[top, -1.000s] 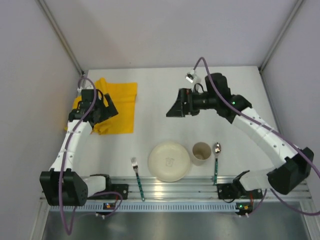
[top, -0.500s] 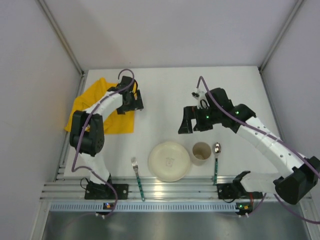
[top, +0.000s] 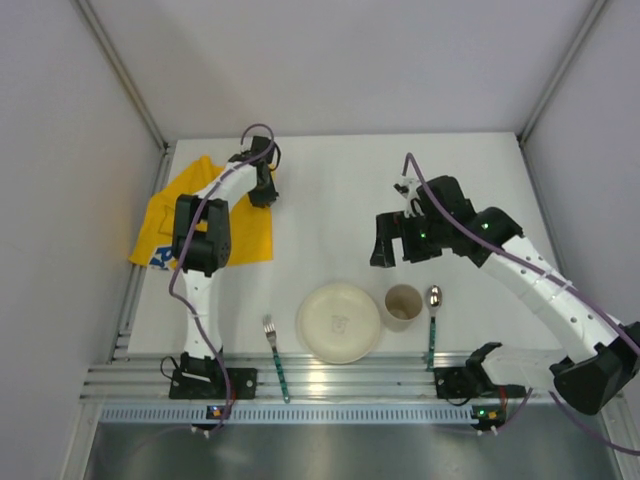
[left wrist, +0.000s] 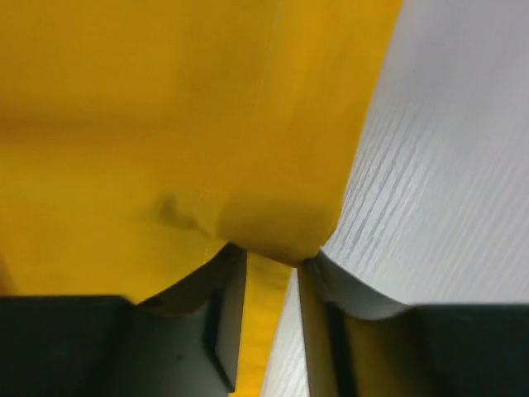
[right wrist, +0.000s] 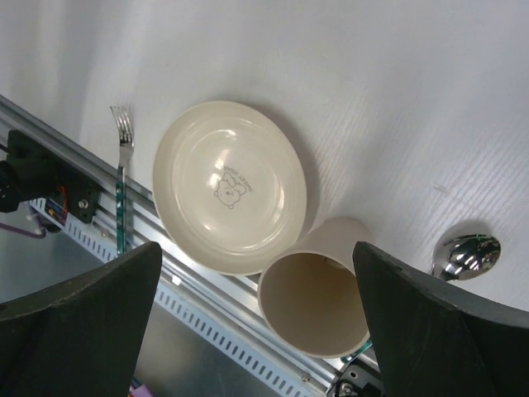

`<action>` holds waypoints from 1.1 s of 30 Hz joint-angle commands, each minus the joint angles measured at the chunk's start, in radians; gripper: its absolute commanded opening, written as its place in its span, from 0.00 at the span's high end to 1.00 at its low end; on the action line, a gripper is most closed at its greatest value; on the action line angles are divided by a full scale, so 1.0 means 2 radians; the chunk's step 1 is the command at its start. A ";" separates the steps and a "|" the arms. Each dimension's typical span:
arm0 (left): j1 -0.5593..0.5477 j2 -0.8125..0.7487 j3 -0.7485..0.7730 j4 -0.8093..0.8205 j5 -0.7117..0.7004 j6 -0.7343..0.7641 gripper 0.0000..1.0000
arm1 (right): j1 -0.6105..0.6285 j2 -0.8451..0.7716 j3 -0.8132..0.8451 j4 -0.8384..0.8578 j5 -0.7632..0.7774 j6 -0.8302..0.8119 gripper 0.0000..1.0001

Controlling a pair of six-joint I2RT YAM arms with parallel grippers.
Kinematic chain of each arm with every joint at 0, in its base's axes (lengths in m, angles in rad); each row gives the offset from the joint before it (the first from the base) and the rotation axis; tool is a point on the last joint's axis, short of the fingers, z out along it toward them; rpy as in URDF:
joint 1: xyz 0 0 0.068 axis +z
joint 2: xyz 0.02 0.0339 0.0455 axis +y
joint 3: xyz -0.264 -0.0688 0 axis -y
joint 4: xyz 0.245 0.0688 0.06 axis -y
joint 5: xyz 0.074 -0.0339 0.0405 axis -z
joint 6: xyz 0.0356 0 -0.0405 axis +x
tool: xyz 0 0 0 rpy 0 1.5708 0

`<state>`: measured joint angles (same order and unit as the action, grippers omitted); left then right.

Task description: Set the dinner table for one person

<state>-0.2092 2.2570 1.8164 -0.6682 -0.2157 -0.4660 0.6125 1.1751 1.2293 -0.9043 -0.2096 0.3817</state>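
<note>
Pinches the right edge of the yellow placemat (left wrist: 165, 124) in the left gripper (left wrist: 269, 265), jaws nearly closed with only a thin fold of cloth between them, right at the white surface of the dinner table (top: 330, 190); hard to tell whether lifted or dragging. Leaves the mat rumpled at the table's far left, well apart from the crockery. Spreads the right gripper (right wrist: 260, 314) wide with nothing in it, hovering above the cream cup (right wrist: 312, 302) and the cream plate (right wrist: 230, 186). Shows plate and cup side by side, touching or nearly so, at the near edge by the ribbed rail (top: 350, 385), with the fork (right wrist: 121, 174) left of the plate and the spoon (right wrist: 469, 254) just right of the cup, both handles reaching over the rail. Looks close to the start: nothing set on the mat yet. Calls, by this reading, for laying the mat flat in front, then placing plate, cup, fork and spoon on or around it.
</note>
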 commanded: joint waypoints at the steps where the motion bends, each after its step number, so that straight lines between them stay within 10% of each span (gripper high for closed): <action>1: 0.010 0.027 0.012 -0.029 0.006 -0.002 0.82 | -0.002 0.018 0.030 -0.013 0.018 -0.021 0.00; 3: 0.013 0.030 0.012 -0.026 0.014 -0.001 1.00 | -0.002 0.029 0.034 -0.015 0.022 -0.026 0.00; 19: -0.158 0.102 0.287 -0.030 0.204 -0.170 1.00 | -0.013 -0.005 0.002 -0.025 0.067 -0.024 0.00; 21: -0.181 0.098 0.297 -0.004 0.229 -0.196 0.87 | -0.014 -0.015 -0.009 -0.025 0.071 -0.021 0.00; 25: -0.210 0.087 0.283 0.121 0.375 -0.231 0.02 | -0.016 -0.029 -0.031 -0.017 0.073 -0.014 0.00; 33: -0.176 -0.045 0.191 0.106 0.285 -0.174 0.02 | -0.016 -0.007 -0.035 0.003 0.064 -0.004 0.00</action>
<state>-0.6621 2.3520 2.2211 -0.4931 0.4232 -0.8452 0.5903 1.1484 1.1450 -0.9318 -0.0795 0.3542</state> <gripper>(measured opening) 0.984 0.996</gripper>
